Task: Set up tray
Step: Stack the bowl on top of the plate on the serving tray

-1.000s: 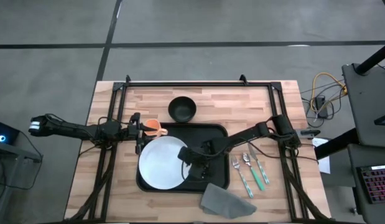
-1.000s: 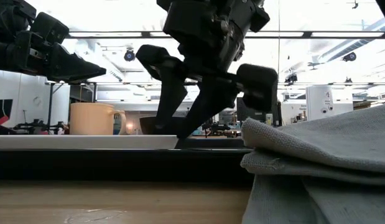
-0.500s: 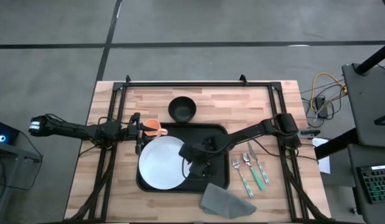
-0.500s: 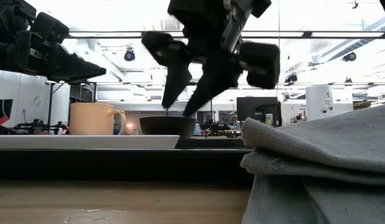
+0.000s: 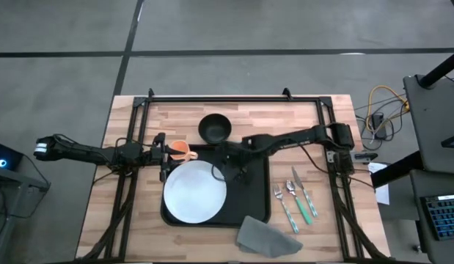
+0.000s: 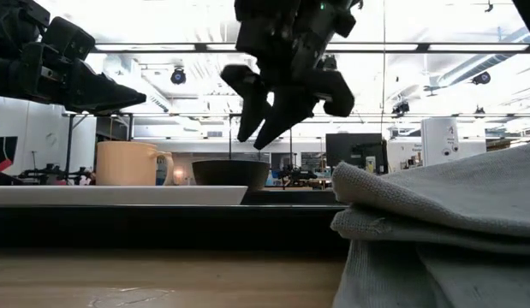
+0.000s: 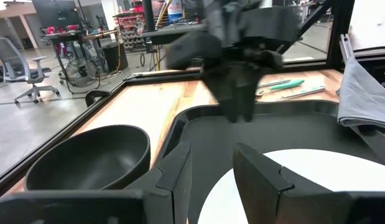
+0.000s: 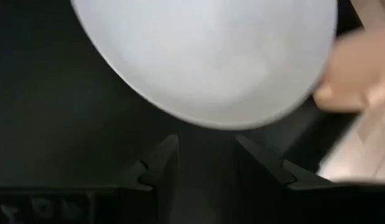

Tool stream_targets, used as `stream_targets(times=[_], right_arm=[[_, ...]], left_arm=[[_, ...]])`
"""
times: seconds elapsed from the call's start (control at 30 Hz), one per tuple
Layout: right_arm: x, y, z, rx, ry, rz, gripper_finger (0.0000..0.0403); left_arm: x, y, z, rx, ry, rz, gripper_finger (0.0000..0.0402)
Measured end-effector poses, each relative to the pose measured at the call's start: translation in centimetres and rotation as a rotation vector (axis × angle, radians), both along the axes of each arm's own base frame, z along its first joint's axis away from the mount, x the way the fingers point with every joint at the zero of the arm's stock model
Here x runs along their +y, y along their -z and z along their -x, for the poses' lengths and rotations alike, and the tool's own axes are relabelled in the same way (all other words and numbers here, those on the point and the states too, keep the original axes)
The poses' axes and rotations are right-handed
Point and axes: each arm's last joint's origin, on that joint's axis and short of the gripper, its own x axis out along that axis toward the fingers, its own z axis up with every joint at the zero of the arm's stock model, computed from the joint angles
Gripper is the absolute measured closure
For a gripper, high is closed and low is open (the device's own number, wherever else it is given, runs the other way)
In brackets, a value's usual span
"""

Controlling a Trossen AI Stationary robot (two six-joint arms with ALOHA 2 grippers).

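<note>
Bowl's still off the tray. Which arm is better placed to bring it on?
Probably right. The right gripper hangs open and empty above the tray, just next to the black bowl on the wood. The left gripper sits by the orange cup at the tray's corner.

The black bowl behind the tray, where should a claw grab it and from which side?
Grip the black bowl by its rim, one finger inside and one outside, coming straight down. It stands upright and open-topped on the table, just beyond the tray's far edge, and its curved wall gives little side hold. The near rim looks handiest for the right claw, which hovers open over the tray.
</note>
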Motion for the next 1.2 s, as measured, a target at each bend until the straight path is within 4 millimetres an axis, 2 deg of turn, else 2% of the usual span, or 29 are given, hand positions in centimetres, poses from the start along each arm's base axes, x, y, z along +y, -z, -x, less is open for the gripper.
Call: stream_targets(times=[0.23,0.5,0.77,1.2], right_arm=[[-2.9,-0.2,0.6,0.001,0.070,-0.022,0.0264],[-4.0,-2.3,2.0,-0.123,0.084,0.004,0.0264],[-5.8,-2.1,2.2,-0.200,0.077,0.039,0.0264],[-10.4,-2.3,2.2,-0.298,0.088,0.008,0.0264]], left_arm=[[0.0,0.0,0.0,0.003,0.000,0.000,0.0303],[0.0,0.0,0.0,0.003,0.000,0.000,0.0303],[0.0,0.0,0.0,0.005,0.000,0.000,0.0303],[0.0,0.0,0.0,0.006,0.000,0.000,0.0303]])
